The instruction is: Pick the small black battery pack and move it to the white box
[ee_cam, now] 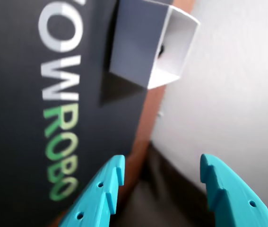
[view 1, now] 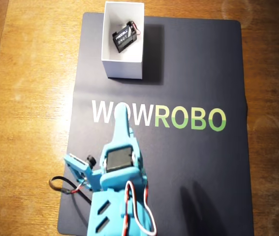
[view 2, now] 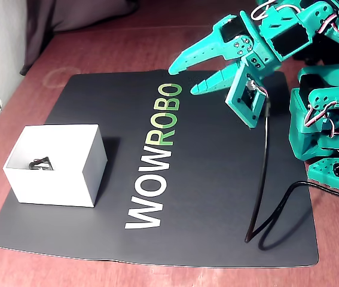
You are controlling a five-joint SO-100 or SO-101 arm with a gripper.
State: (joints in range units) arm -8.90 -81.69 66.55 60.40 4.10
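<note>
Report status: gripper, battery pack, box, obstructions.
Gripper open, empty, raised above the mat. Battery pack lying inside the white box. Nothing in the way.

The arm (view 2: 312,89) is teal-blue printed plastic — black servo blocks (view 1: 118,160), red-white-black wires (view 1: 138,209), a pointed two-finger gripper (view 2: 181,79) with screw holes.

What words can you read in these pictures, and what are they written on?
"WOWROBO" is on the dark mat, with WOW in white and ROBO in green.
"PROCELL" is on the small black battery pack inside the white box.
A smaller line of print under that name is too small to read.
</note>
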